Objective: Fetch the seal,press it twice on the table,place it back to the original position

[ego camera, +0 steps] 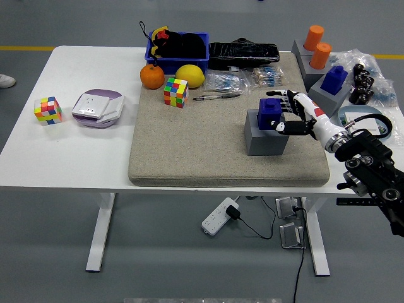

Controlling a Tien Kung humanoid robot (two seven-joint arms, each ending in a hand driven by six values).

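The seal (270, 112) is a dark blue block with a small knob. It stands upright on a grey base block (262, 140) at the right of the grey mat (189, 145). My right hand (291, 117) reaches in from the right and sits against the seal's right side. Its fingers (295, 101) are spread and its thumb (282, 128) is low by the base; they are closing around the seal. My left arm is out of view.
A second blue seal on a grey block (334, 79) and two orange cylinders (317, 45) stand at the back right. A Rubik's cube (176, 92), pens (216, 96), an orange (152, 76), a lemon (190, 76) and a blue basket (180, 50) lie behind. A power socket (98, 108) and another cube (48, 110) lie left.
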